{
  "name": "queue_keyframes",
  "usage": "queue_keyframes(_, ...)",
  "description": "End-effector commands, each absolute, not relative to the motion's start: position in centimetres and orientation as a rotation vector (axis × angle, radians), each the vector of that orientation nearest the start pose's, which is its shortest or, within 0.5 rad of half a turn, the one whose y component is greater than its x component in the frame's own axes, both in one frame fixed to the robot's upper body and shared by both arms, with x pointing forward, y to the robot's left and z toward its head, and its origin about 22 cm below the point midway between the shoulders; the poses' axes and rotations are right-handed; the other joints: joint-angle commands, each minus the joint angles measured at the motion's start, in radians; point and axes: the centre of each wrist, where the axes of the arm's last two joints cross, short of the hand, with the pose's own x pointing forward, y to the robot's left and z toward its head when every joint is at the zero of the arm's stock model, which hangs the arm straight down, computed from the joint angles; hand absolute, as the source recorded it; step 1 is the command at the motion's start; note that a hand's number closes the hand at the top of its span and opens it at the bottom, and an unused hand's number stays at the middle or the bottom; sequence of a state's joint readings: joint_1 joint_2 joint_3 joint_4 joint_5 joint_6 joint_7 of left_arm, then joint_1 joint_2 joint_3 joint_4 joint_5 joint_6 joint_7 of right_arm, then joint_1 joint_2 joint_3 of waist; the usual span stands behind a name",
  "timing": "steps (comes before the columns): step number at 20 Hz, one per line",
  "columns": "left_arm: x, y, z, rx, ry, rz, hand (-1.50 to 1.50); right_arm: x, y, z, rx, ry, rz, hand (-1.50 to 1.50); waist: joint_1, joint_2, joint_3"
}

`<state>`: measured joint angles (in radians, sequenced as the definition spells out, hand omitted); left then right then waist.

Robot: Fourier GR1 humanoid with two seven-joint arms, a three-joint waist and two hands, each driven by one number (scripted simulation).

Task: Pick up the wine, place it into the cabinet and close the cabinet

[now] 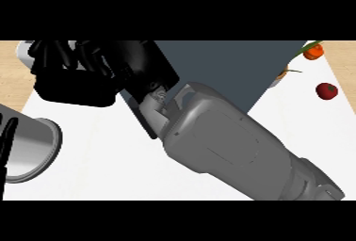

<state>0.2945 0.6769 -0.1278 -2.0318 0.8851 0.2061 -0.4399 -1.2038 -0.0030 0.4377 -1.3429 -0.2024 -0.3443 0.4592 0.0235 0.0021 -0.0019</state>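
No wine bottle shows in the head view. The cabinet (230, 66) appears as a dark blue-grey panel at the top centre, with a dark edge running down to about the middle of the view. My right forearm crosses from the lower right up to the upper left. My right hand (76, 70) lies over the panel's left part, its fingers (59, 52) stretched toward the top left corner and hiding what is under them. My left hand (8, 136) shows only as a straight black finger at the left edge, beside a shiny silver round container.
A red tomato-like fruit (327, 91) lies on the white counter (97, 179) at the right. An orange vegetable with a green stem (313, 52) sits at the top right beside the cabinet. Wooden floor shows past the counter's far corners.
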Motion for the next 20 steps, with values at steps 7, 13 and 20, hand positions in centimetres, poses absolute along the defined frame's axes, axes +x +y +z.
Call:
queue_keyframes(7, 16.4, 29.6, 10.1, -0.204, -1.948, 0.233, -1.50, 36.5, -1.1, 24.0, 0.262, -1.840, 0.564, 1.50, -0.006, 0.001, 0.002)
queue_keyframes(13, 17.0, 30.3, 10.2, -0.227, -1.948, 0.196, -1.50, 38.7, -1.7, 23.0, 0.174, -1.877, 0.591, 1.50, 0.008, 0.013, 0.000)
queue_keyframes(20, 17.0, 30.7, 9.7, -0.187, -1.950, 0.206, -1.50, 40.1, -3.5, 22.9, 0.126, -1.887, 0.612, 1.50, -0.003, 0.013, 0.000)
